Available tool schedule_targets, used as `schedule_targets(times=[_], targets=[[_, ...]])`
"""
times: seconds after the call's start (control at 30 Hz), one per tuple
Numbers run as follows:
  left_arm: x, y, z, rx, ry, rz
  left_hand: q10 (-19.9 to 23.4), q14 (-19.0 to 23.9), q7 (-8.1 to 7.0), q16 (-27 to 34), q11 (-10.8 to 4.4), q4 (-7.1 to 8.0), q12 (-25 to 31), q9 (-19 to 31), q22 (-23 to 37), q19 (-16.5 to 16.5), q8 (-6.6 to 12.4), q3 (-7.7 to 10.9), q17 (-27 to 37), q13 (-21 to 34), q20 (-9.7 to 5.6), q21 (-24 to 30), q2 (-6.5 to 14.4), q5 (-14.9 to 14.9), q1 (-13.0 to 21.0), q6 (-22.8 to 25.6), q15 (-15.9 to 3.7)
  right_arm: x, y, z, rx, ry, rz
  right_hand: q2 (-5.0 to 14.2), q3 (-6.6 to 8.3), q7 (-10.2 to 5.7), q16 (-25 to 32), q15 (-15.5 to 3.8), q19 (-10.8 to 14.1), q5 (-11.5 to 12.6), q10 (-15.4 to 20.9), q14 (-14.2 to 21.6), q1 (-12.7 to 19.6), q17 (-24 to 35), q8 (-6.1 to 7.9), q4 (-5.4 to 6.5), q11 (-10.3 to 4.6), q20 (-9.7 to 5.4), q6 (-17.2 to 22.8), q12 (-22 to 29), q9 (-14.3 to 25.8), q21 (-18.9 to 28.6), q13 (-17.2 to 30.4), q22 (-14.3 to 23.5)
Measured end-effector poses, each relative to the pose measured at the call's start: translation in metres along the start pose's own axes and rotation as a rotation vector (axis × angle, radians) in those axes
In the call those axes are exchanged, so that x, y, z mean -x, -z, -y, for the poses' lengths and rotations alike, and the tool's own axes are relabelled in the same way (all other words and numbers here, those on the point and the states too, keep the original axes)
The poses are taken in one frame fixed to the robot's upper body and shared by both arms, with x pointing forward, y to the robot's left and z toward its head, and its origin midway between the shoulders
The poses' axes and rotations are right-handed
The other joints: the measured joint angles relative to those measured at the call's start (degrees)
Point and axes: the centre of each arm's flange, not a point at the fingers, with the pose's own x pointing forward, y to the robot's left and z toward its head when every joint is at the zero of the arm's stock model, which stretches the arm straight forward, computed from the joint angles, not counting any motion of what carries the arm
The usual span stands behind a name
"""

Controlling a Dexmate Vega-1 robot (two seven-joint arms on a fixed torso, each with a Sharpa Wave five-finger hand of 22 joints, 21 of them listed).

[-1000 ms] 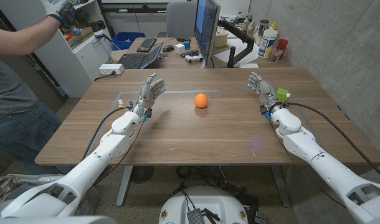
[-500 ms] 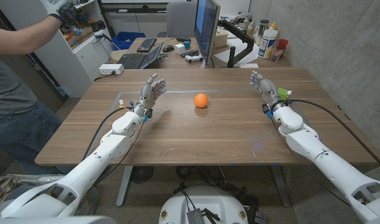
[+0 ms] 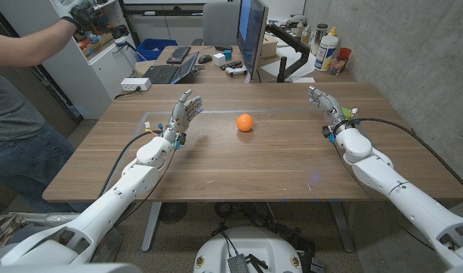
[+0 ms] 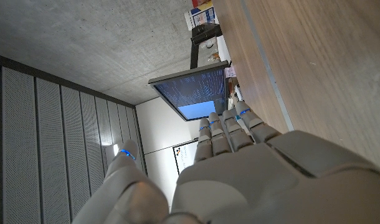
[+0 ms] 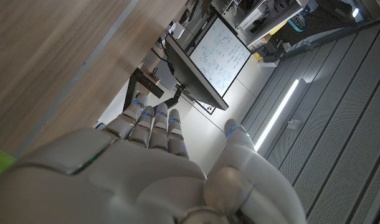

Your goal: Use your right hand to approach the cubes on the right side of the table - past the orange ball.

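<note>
The right hand [image 3: 328, 106] stands with fingers extended and apart, holding nothing, above the table [image 3: 277, 163] right of the orange ball [image 3: 245, 122]. The cubes [image 3: 345, 114], a green sliver just behind it, are mostly hidden; reaching blind could knock them away.

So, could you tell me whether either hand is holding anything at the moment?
Nothing is held: the left hand and right hand both have fingers extended, and the orange ball sits alone on the table.

Both arms reach forward, each robot hand held up with fingers straight and apart: the left [image 3: 183, 111], the right [image 3: 325, 105].
</note>
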Motion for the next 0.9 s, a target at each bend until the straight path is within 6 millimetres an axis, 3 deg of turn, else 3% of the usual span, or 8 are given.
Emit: schedule_targets(times=[0.2,0.53,0.9], targets=[[0.001,-0.0033,0.001,-0.007,-0.001,0.001,0.0,0.0,0.0,0.0,0.0,0.0,0.0,0.0,0.0,0.0,0.0,0.0,0.0,0.0,0.0,-0.19,0.0,0.42,0.0,0.0,0.0,0.0012,-0.002,0.0024,0.051,0.008,0.0,0.0,0.24,-0.12,0.0,0.0,-0.22,0.0,0.0,0.0,0.04,0.0,0.0,-0.24,0.0,0.22,0.12,0.0,0.0,-0.22,0.0,0.0],[0.0037,-0.0068,0.0008,-0.021,-0.002,-0.004,0.0,0.0,-0.1,0.0,0.0,0.0,0.0,0.0,0.0,0.31,0.0,0.0,0.0,0.0,0.31,-0.6,0.0,0.45,0.0,0.1,0.01,0.0021,-0.005,0.0055,0.148,0.021,-0.006,0.08,0.47,-2.75,-0.28,-0.41,-0.62,0.37,0.3,0.41,1.58,0.01,0.0,-0.95,-0.31,0.62,0.88,0.0,0.0,-0.66,0.0,0.0],[0.0056,-0.0075,-0.0004,-0.029,-0.008,-0.011,0.31,0.2,-0.32,0.0,-0.31,-0.14,0.0,0.0,0.0,0.31,0.0,-0.15,0.0,0.0,0.31,-0.82,0.0,0.45,0.0,0.31,-0.2,-0.0003,-0.0098,0.01,0.229,0.039,-0.004,0.07,0.71,-3.78,-0.49,-1.24,-1.86,0.45,-0.35,0.19,2.66,0.01,0.0,-1.67,-0.96,1.86,1.29,-0.45,0.0,-1.55,0.0,0.0]])
